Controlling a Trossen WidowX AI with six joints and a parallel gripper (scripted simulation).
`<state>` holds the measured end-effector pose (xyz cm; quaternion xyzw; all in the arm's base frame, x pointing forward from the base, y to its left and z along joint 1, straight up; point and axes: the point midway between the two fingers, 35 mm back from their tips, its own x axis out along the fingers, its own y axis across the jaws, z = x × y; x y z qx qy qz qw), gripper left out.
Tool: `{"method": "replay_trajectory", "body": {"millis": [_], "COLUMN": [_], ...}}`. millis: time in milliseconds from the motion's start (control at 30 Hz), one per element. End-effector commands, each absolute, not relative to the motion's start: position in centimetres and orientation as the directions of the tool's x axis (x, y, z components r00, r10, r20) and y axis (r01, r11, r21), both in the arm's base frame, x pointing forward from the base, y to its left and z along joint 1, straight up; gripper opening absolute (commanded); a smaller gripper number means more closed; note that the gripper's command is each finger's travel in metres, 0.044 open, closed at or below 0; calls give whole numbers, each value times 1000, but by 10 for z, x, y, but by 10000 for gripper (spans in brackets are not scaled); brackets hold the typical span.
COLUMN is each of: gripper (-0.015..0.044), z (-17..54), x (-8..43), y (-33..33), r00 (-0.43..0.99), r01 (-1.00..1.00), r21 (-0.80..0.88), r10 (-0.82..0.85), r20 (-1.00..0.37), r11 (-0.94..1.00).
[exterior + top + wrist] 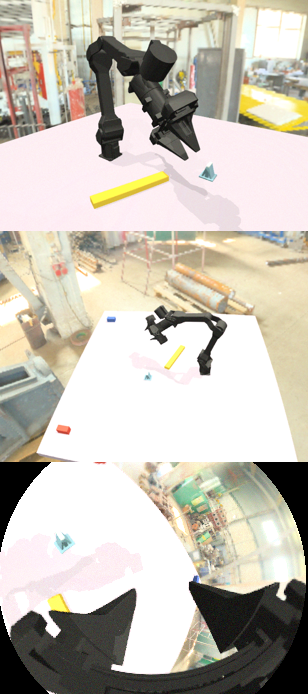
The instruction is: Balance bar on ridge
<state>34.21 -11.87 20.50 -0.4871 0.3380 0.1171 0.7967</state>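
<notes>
yellow bar (pixel 174 357) (pixel 129 189) (pixel 59 603), pale blue ridge (pixel 147 376) (pixel 208 172) (pixel 64 543), black gripper (pixel 147 334) (pixel 192 155) (pixel 162 587), red block (pixel 63 429), blue block (pixel 111 319)

The six-joint arm (pixel 196 317) (pixel 106 91) rises from its base, bends at the elbow and reaches out above the bench (pixel 174 417) (pixel 62 158) (pixel 160 627). Its wrist slopes downward, the tool (pixel 147 334) (pixel 192 155) (pixel 162 586) raised, fingers parted with nothing between them; they look roughly level with each other, though perspective makes that uncertain.

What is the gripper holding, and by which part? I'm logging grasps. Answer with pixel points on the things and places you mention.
Nothing is held: the gripper (pixel 147 334) (pixel 193 155) (pixel 162 586) is open, and the yellow bar (pixel 174 357) (pixel 129 189) (pixel 58 603) lies on the table (pixel 198 417) (pixel 37 173) (pixel 150 647), away from its fingers.
</notes>
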Motion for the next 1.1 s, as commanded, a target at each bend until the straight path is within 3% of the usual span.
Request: {"method": "replay_trajectory", "body": {"millis": [0, 367, 700, 1067], "gripper": [315, 315, 315, 315], "z": [184, 136, 116, 100], "x": [327, 271, 212, 209], "y": [-116, -101, -85, -84], "r00": [658, 354, 40, 19], "r01": [-604, -811, -911, -914], "r21": [-625, -346, -42, -20], "r10": [-133, -76, -12, -8], "r20": [-741, -932, -999, -1000], "r11": [495, 471, 410, 405]}}
